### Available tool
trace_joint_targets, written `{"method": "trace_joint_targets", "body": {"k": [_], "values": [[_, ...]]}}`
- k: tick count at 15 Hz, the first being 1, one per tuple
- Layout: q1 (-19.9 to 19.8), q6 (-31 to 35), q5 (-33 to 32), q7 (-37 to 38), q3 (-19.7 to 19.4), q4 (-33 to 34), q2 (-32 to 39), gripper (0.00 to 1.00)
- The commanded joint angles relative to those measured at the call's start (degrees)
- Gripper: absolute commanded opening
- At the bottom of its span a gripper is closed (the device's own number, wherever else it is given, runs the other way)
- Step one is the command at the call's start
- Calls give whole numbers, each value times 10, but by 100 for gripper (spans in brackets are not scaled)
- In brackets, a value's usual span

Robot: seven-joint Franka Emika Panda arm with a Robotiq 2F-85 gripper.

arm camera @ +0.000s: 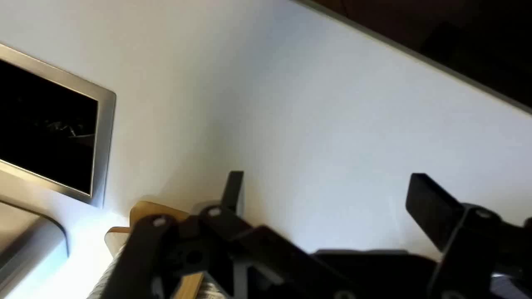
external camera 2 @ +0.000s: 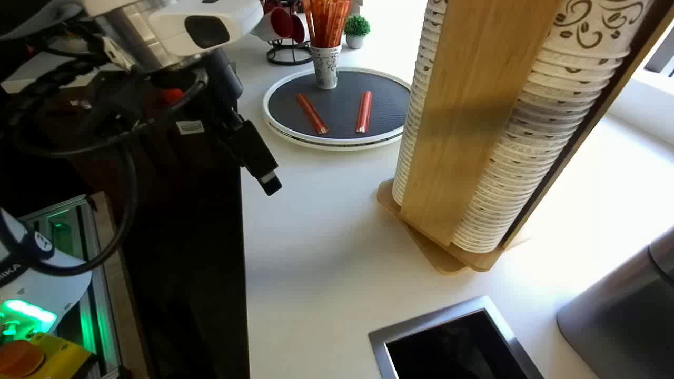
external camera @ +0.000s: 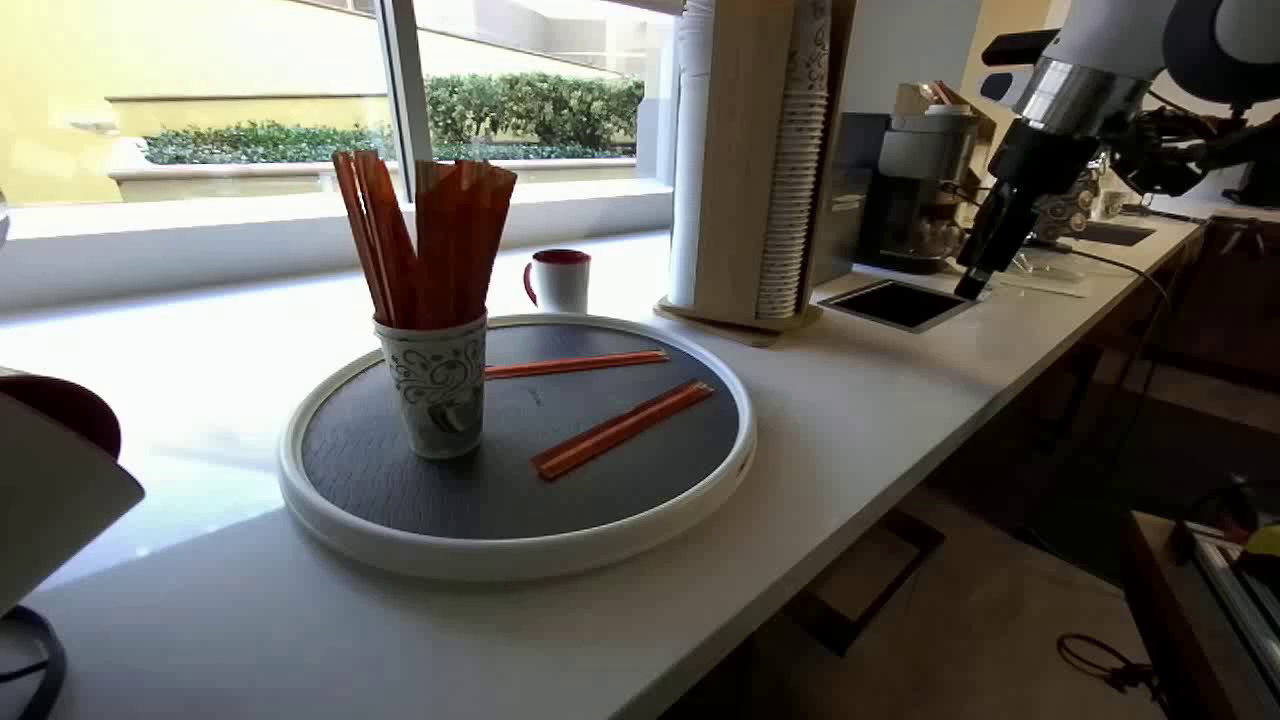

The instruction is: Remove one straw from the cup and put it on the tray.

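The gripper (arm camera: 326, 182) is hanging with its fingers (arm camera: 434, 211) spread wide, gripping nothing, while the cup (external camera: 437, 400) is standing on the tray (external camera: 490, 562), left of centre in an exterior view. Straws (external camera: 455, 245) are crowding the cup's mouth, so a broad pinch would be risking several coming out together, or the likely top-heavy cup toppling. Lower left in an exterior view, letters (external camera 2: 10, 269) ending "IKA" are showing on the robot's white base (external camera 2: 58, 295).

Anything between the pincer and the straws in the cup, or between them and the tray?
Nothing visible seems to block the pincer from the straws; the wooden cup dispenser stands to one side. Onto the tray, only the wall of the cup intervenes; loose straws lie flat there.
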Motion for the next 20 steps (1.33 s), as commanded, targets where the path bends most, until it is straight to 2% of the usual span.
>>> {"method": "trace_joint_targets", "body": {"k": [1,6,10,16,20], "values": [[-6,-1,6,-4,7,0,0,100],[-6,-1,6,-4,7,0,0,100],[17,0,-4,21,63,41,13,100],[107,-13,8,-21,128,162,83,100],[182,-44,62,-105,126,254,148,100]]}}
